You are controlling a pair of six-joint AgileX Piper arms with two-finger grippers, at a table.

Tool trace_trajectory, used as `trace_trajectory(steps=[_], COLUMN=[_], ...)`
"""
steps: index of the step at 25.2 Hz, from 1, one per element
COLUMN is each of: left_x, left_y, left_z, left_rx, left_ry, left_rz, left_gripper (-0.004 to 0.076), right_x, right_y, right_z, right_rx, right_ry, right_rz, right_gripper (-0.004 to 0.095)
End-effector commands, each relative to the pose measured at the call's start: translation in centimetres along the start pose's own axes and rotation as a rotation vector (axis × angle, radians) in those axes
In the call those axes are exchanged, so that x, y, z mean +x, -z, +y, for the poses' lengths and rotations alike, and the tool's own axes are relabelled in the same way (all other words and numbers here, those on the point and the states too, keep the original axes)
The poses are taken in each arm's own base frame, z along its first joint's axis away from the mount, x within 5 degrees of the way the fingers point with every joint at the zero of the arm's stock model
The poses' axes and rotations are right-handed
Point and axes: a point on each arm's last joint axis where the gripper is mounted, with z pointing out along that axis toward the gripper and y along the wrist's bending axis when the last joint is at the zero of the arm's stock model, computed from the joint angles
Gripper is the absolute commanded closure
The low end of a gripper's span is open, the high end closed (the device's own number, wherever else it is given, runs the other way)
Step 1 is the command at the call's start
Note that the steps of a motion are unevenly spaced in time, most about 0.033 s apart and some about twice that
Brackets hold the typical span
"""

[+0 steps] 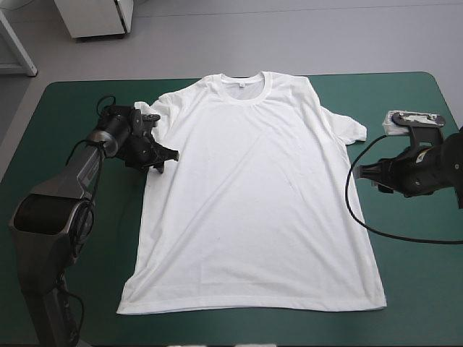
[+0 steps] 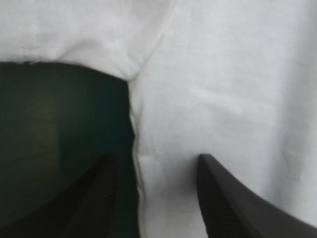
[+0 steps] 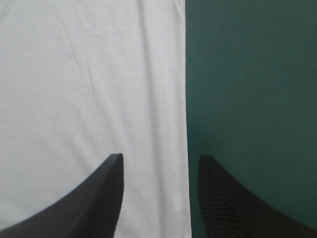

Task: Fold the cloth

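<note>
Lying spread flat mid-frame on the teal-green bench [image 1: 65,123], your white short-sleeved T-shirt [image 1: 253,195] should handle light, limp and floppy; take it by the side hems. Left pincer [image 1: 166,155] and right pincer [image 1: 362,172] both stand open. Only the wrist views show each straddling a side edge; the high view alone shows the whole shirt.

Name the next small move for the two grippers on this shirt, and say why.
Probably shut the left, already down at the cloth, on its side edge of the T-shirt; lower only the right and shut it on the other. It lies spread flat, unfolded; the left gripper and the right gripper stand open, each with a side edge running between its fingers, nothing gripped yet.
</note>
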Motion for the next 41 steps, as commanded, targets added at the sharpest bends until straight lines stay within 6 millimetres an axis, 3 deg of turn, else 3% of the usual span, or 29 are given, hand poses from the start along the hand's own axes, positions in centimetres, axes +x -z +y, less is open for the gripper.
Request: trace_trajectory(steps=[1, 2, 3, 7, 16, 18, 22, 26, 32, 41], left_x=[-0.8, -0.8, -0.8, -0.8, -0.8, -0.8, -0.8, -0.9, -0.9, -1.0], left_y=[2.1, 2.1, 2.1, 2.1, 2.1, 2.1, 2.1, 2.1, 2.1, 2.2], left_z=[-0.2, -0.2, -0.2, -0.2, -0.5, -0.5, -0.5, -0.5, -0.5, -0.5], left_rx=[0.013, 0.014, 0.015, 0.014, 0.043, 0.047, 0.047, 0.047, 0.047, 0.048], left_ry=[0.012, 0.013, 0.013, 0.010, 0.026, 0.028, 0.028, 0.028, 0.028, 0.026], left_rz=[-0.091, -0.091, -0.093, -0.091, -0.094, -0.096, -0.096, -0.097, -0.102, -0.118], left_gripper=[0.0465, 0.0632, 0.0738, 0.0733, 0.0733, 0.0733, 0.0733, 0.0733, 0.0733, 0.0733], right_x=[-0.5, -0.5, -0.5, -1.1, -7.9, -10.1, -12.2, -12.8, -12.5, -12.1], right_y=[1.3, 1.3, 1.3, 0.2, -10.1, -11.9, -14.9, -18.5, -22.1, -24.5], right_z=[0.1, 0.1, 0.1, 0.0, -0.2, -0.1, -0.2, -0.4, -0.8, -0.8], right_rx=[-0.003, -0.003, -0.002, 0.003, 0.005, -0.006, -0.006, -0.001, 0.004, -0.008], right_ry=[0.005, 0.005, 0.005, 0.000, 0.004, -0.002, -0.006, -0.017, -0.024, -0.037], right_rz=[-0.079, -0.079, -0.077, -0.066, 0.006, -0.005, 0.020, 0.074, 0.137, 0.179], right_gripper=[0.0469, 0.0469, 0.0469, 0.0469, 0.0431, 0.0430, 0.0431, 0.0432, 0.0432, 0.0437])
